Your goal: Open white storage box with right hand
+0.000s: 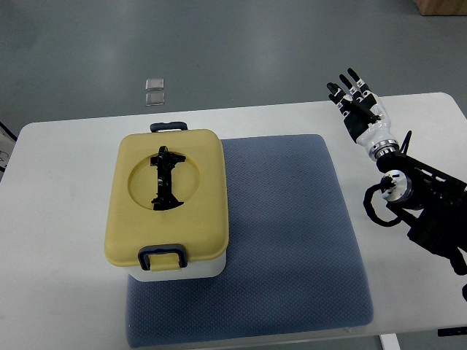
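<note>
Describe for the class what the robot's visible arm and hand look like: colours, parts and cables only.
Only the right hand shows, entering from the picture's right edge. Its fingers are black with white segments near the knuckles; the palm housing is white and black, ending in a silver wrist ring. Behind it, the forearm is black, with a round white-centred joint and looping black cables.

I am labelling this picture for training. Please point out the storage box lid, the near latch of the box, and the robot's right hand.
storage box lid (197, 211): top view, on the bare yellow top surface.
near latch (162, 255): top view, on the dark clip at the box's near edge.
right hand (360, 107): top view, on the palm, fingers spread.
</note>
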